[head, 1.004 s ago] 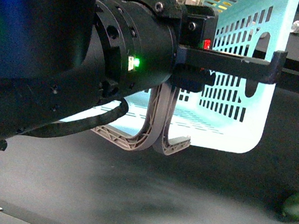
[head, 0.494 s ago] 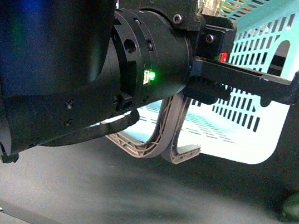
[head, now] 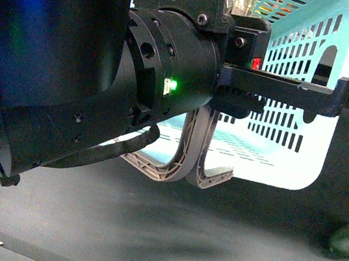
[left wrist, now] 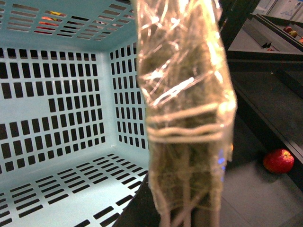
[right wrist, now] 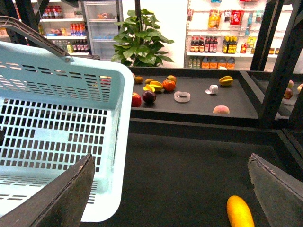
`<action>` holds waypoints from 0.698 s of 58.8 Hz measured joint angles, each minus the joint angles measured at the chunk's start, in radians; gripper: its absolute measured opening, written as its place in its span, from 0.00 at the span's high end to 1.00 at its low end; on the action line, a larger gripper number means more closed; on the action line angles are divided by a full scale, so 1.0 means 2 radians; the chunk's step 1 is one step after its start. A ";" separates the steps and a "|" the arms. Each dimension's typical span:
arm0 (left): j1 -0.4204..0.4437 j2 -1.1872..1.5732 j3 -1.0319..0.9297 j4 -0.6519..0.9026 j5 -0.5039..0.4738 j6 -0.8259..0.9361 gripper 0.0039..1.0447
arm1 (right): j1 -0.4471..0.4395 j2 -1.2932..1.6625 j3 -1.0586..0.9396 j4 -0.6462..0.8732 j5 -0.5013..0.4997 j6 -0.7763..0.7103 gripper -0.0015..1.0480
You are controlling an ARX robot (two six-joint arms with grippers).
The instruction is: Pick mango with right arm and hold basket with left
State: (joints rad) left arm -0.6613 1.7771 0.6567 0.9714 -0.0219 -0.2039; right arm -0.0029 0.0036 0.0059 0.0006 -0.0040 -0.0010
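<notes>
The right gripper (right wrist: 170, 163) has its fingers spread wide and empty. The mango (right wrist: 239, 211) lies on the dark table (right wrist: 189, 156), apart from the basket (right wrist: 113, 142) and nearer one finger. The left gripper (head: 298, 93) is at the basket's handles (head: 187, 158), and its grasp cannot be judged. Risk: an off-centre closure may roll the smooth fruit away.

Front view: on the body, facing forward; the left arm (head: 71, 76) sits very near the lens and fills the left half; basket (head: 299, 175) and dark table (head: 210, 241) lie beyond.

Left wrist view: looks along a tape-wrapped finger (left wrist: 184, 118) that blocks the centre; faces into the basket's interior, very near.

Right wrist view: looks slightly down across the table toward a fruit shelf (right wrist: 189, 101); right gripper (right wrist: 170, 161) fingers frame the lower corners, wide apart.

All three views share the basket; front and right wrist views also share the table.
</notes>
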 joint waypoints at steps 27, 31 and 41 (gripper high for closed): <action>0.000 0.000 0.000 0.000 -0.001 0.000 0.95 | -0.048 0.242 0.008 0.122 0.103 0.017 0.08; 0.000 0.000 0.000 0.000 -0.001 -0.001 0.95 | -0.085 0.336 0.007 0.217 0.080 0.014 0.08; 0.000 0.000 0.000 0.000 -0.001 0.000 0.95 | -0.158 0.612 0.031 0.451 0.042 0.006 0.08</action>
State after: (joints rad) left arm -0.6621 1.7771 0.6571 0.9714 -0.0231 -0.2043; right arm -0.3191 1.2285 0.0677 0.9020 0.0807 0.0113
